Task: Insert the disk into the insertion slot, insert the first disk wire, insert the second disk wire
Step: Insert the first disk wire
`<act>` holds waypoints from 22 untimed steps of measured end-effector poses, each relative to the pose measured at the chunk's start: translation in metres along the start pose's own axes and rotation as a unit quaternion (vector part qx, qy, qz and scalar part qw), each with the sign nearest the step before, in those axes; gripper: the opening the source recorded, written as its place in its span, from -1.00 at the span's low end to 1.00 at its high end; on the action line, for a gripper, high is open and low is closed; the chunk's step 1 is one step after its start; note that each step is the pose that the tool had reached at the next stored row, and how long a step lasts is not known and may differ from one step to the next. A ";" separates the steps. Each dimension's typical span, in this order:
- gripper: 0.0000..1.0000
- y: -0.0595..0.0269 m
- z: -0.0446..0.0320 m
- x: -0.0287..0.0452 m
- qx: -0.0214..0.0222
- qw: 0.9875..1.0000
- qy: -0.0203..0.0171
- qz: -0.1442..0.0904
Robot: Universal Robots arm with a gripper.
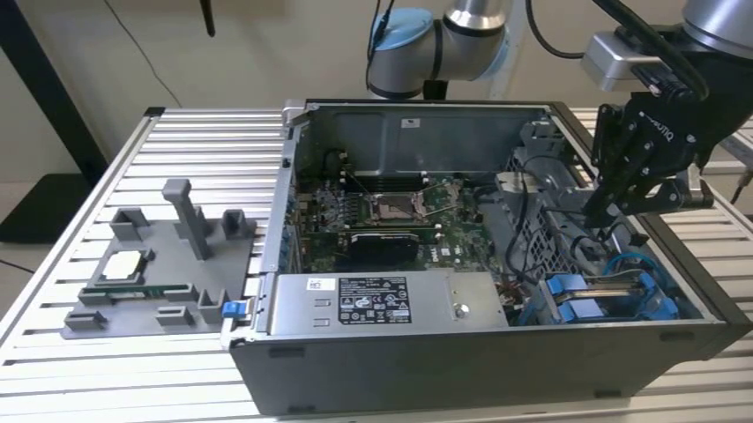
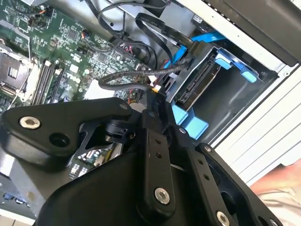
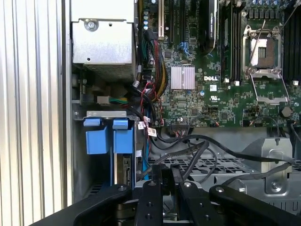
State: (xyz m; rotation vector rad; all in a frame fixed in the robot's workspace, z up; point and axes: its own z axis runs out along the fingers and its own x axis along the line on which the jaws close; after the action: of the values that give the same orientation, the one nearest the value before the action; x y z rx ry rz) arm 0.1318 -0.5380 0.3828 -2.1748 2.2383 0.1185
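Note:
The disk (image 2: 199, 84) sits in the insertion slot (image 2: 221, 101), its connector edge showing between blue carrier parts. In the first wrist view the disk (image 3: 125, 170) lies under two blue tabs of the insertion slot (image 3: 107, 114). My gripper (image 2: 154, 97) hovers just beside the drive cage, fingers closed together on a thin black disk wire (image 2: 123, 76) that loops toward the black plug (image 2: 194, 51) near the disk. In the exterior view the gripper (image 1: 607, 211) hangs over the case's right end, above the blue carriers (image 1: 585, 300). Black wires (image 3: 202, 143) curl around the fingertips.
The open computer case (image 1: 471, 352) lies on a slatted table. Inside it are the motherboard (image 1: 389, 216), the grey power-supply box (image 1: 376, 304) and bundles of cables (image 3: 153, 94). A grey fixture with parts (image 1: 153, 264) stands at the exterior view's left.

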 end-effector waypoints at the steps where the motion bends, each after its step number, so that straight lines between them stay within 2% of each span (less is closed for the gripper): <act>1: -1.00 0.0000 0.0000 0.0000 0.000 1.000 0.000 0.000; 14: -1.00 -0.0130 -0.0007 0.0047 -0.005 1.000 0.000 0.000; 22: -1.00 -0.0150 0.0003 0.0177 -0.005 1.000 0.000 0.005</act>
State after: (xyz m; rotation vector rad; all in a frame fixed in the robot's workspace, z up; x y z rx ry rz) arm 0.1462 -0.5561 0.3807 -2.1695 2.2537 0.1315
